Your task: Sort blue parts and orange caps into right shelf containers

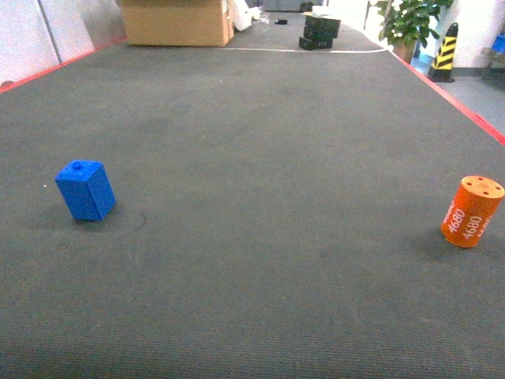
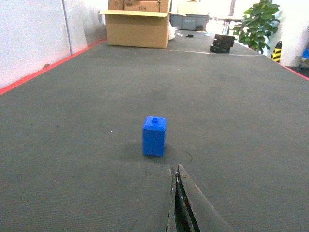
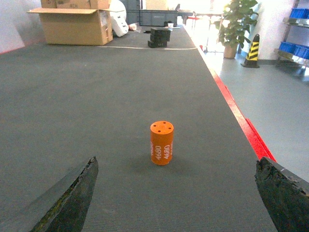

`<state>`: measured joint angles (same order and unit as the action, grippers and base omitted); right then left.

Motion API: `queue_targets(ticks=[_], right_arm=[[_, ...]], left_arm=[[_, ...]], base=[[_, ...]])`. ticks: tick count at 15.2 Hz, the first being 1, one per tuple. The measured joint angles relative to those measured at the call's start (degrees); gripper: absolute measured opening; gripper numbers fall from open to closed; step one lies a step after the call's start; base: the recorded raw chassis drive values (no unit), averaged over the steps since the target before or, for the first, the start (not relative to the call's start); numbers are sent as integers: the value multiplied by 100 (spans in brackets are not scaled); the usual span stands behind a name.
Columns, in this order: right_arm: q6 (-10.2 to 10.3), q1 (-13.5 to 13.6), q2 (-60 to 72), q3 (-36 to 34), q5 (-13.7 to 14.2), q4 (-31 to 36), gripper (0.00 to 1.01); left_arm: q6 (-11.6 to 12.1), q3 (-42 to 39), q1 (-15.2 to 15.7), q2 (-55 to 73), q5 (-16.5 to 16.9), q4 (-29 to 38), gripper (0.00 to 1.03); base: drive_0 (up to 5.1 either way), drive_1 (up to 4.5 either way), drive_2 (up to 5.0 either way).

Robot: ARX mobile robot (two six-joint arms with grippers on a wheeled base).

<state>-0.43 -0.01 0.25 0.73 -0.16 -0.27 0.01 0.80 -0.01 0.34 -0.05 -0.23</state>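
Standing upright on the dark mat point(image 1: 252, 158), the blue part point(image 1: 85, 189) sits well left of the orange cap point(image 1: 472, 211). High above the mat and well back from the blue part, the left gripper point(image 2: 176, 203) has its fingers pressed together. The right gripper point(image 3: 174, 193) is spread wide, facing the orange cap without touching it.

**One blue part, one orange cap, both upright on the mat**

We see a blue part point(image 1: 85, 190), a small bright blue block taller than wide, standing upright near the left edge of the dark ribbed mat point(image 1: 260, 158), with a small round hole in its top face. Well apart from it, close to the mat's right edge, an orange cap point(image 1: 472, 211) stands on end. It is a short cylinder with white "4680" on its side and small holes in its flat top.
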Motion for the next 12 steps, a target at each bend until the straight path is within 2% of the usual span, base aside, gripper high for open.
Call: queue_targets(ticks=[1, 8, 9, 12], right_arm=[[0, 0, 0, 0, 0, 0, 98], [0, 0, 0, 0, 0, 0, 98], [0, 0, 0, 0, 0, 0, 98], [0, 0, 0, 0, 0, 0, 98]], left_arm=[[0, 0, 0, 0, 0, 0, 2], [-2, 0, 0, 0, 0, 0, 94], [0, 0, 0, 0, 0, 0, 99], [0, 0, 0, 0, 0, 0, 98]], base=[[0, 0, 0], [0, 0, 0], [0, 0, 0], [0, 0, 0]])
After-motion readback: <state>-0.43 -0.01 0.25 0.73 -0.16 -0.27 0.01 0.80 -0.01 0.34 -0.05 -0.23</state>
